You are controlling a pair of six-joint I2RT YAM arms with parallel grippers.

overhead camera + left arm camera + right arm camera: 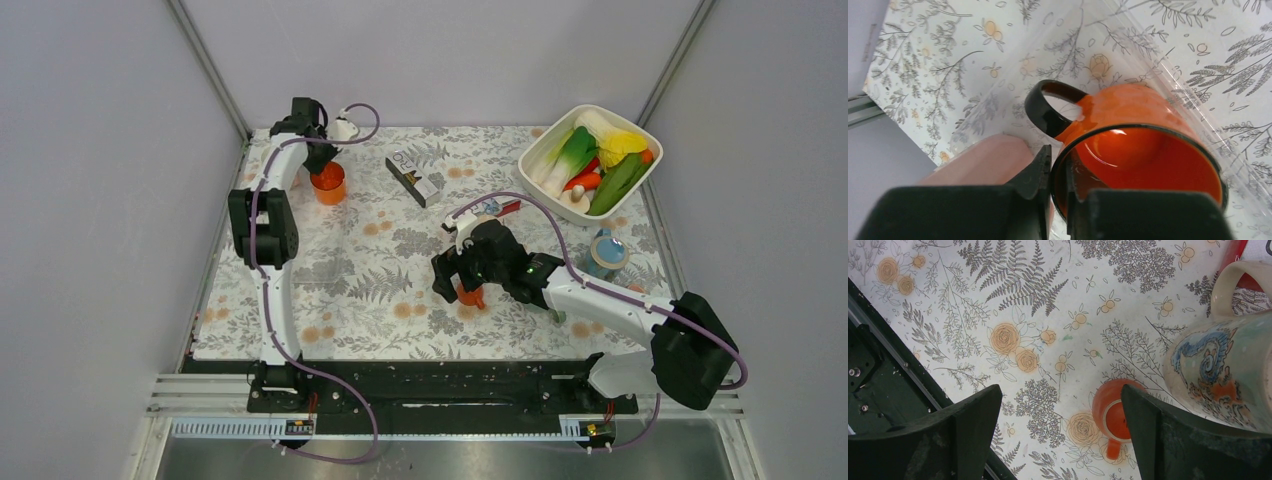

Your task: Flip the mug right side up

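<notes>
At the far-left corner of the floral table (350, 290), the left gripper (1058, 162) is clenched on the rim of the orange mug (328, 185) — one finger inside, one outside — with the mug's mouth facing up. Mid-table, the right gripper (1060, 400) hangs spread wide, grasping nothing, above a small orange cup (1111, 412).

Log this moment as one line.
left gripper: shut on orange mug rim | right gripper: open, holding nothing

No text I can read. The small box (413, 178) on my bench (380, 290) carries dark lettering, too small to make out.
</notes>
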